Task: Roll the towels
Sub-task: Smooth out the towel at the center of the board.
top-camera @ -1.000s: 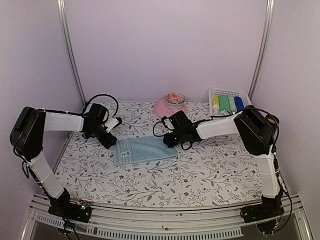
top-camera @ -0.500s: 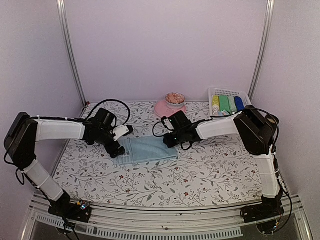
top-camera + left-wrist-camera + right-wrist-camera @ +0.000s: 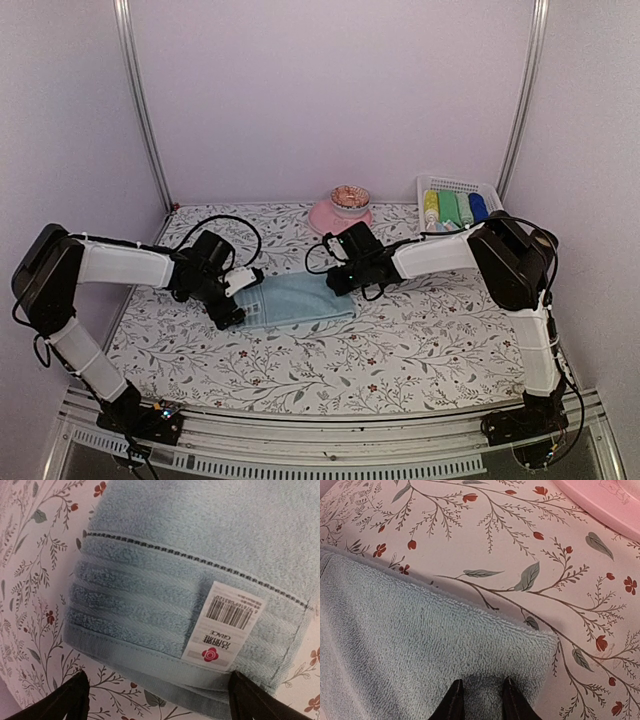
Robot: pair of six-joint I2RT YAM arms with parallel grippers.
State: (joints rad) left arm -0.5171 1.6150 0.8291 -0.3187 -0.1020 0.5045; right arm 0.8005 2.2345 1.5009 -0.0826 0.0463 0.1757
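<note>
Towel (image 3: 165, 565) between spread left jaws

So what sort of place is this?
Likely a robot test booth: plain lilac walls with metal rails, a floral-covered table, left arm and right arm bolted along its front edge.

fluffy terry-cloth towel (image 3: 200, 540) with smooth paper tag (image 3: 222, 625)
</note>
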